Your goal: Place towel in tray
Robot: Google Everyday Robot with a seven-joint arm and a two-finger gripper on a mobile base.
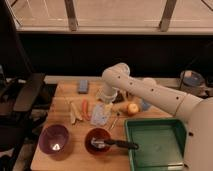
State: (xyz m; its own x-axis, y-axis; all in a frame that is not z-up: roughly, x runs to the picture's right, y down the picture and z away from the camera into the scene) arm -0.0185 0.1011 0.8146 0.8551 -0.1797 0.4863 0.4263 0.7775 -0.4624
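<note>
The towel (pixel 100 114) is a small pale blue-grey cloth lying crumpled on the wooden table (pixel 65 95), left of centre. The green tray (pixel 156 143) stands at the front right of the table, with nothing in it. My gripper (pixel 107 96), on the end of the white arm (pixel 150 95) that reaches in from the right, hangs just above and behind the towel's far edge. Whether it touches the cloth cannot be told.
Around the towel lie a carrot (pixel 85 109), pale banana pieces (pixel 74 112), a blue sponge (pixel 83 86) and a yellow fruit (pixel 132 108). In front stand a purple bowl (pixel 54 138) and a red bowl (pixel 98 141) with a black-handled utensil (pixel 120 144). A black chair (pixel 22 95) stands at the left.
</note>
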